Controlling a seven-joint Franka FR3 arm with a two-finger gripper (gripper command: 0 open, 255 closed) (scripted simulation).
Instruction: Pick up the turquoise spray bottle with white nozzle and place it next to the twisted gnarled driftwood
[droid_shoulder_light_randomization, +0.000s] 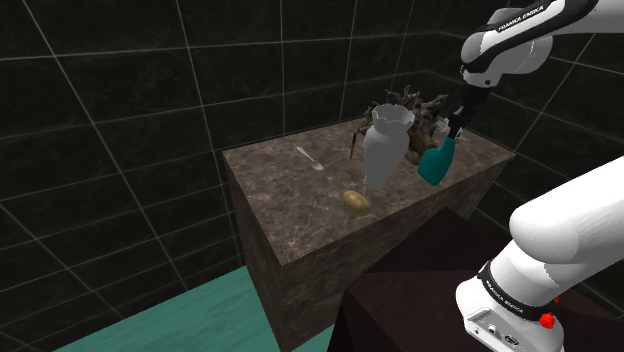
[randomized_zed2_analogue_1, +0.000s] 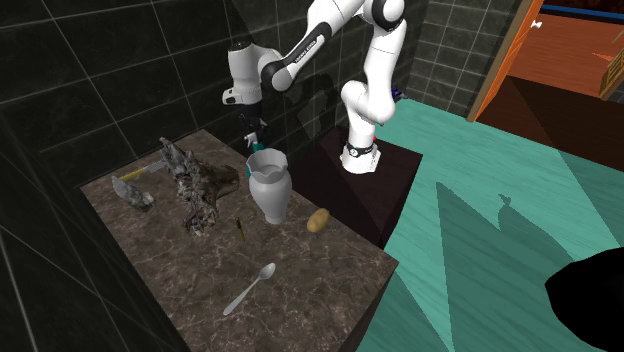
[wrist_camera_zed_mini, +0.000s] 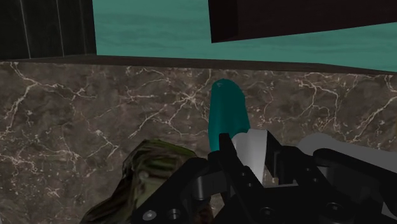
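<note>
Your jaws are closed on the turquoise spray bottle (wrist_camera_zed_mini: 226, 114). They clasp it at the white nozzle (wrist_camera_zed_mini: 252, 151), with a finger (wrist_camera_zed_mini: 224, 149) tight on each side. The bottle's long axis runs straight out from the jaws, teal base pointing away.

In the shoulder view the bottle hangs tilted under the jaws at the bench's (droid_shoulder_light_randomization: 285, 180) far right end. The base is low and swung toward that view's left. It looks clear of the surface, but contact isn't sure.

Key relation: the driftwood (droid_shoulder_light_randomization: 412, 108) lies just past the bottle, slightly to the left of it in the shoulder view and close by. The wrist view shows a gnarled brown-green lump (wrist_camera_zed_mini: 149, 170) right beside the jaws, likely that same wood. So the move is short, my guess: mostly down, with a small shift toward the wood.

Watch the white vase (droid_shoulder_light_randomization: 385, 150), which stands just left of the bottle in the shoulder view, on the near side of the wood. The tilted base could clip it.
</note>
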